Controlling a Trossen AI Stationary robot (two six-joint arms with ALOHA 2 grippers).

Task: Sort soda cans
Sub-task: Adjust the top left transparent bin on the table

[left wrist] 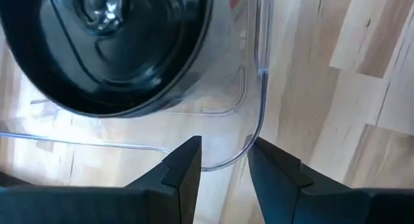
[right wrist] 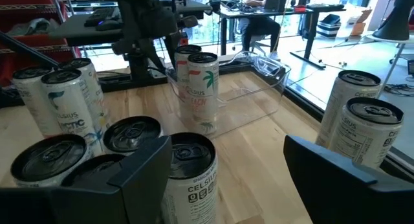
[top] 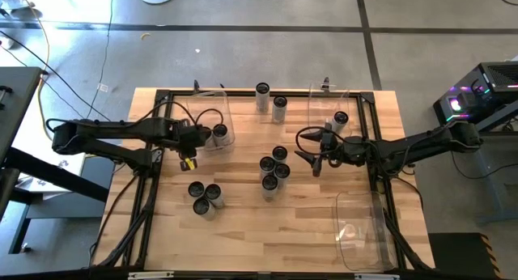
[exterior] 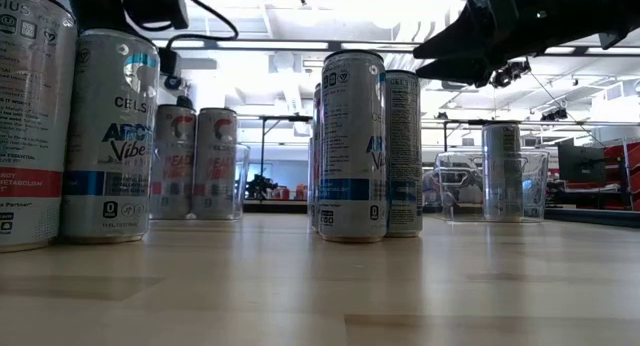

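**Meanwhile, cans half sorted on the bench**

Over on the wooden table (top: 243, 231) the left gripper (top: 197, 137) hangs at the near wall of the left clear bin (top: 227, 110). Its wrist camera looks down past its two dark fingers (left wrist: 184, 169), which stand a little apart with nothing between them, straight onto the bin's rounded corner and the dark top of the can in the left bin (left wrist: 110, 43) just ahead. From above, two cans seem to stand in that bin, close together.

The right gripper (top: 312, 156) hovers beside the middle cluster of cans (top: 274, 168), its fingers (right wrist: 139, 179) spread wide and empty, framing the nearest can top in its own wrist view. That cluster, four or five cans packed tight, stands near the table's centre.

Elsewhere, a trio of cans (top: 205, 196) sits toward the front left of the table, touching one another. A pair of cans (top: 271, 102) stands at the far edge, between the two far bins. One single can (top: 340, 119) stands inside the right far bin (top: 336, 98), just behind the right arm. Another empty-looking clear bin (top: 360, 231) lies at the front right corner.

From table height the blue-and-white and pink labels show on the cans; the grippers hang above them.
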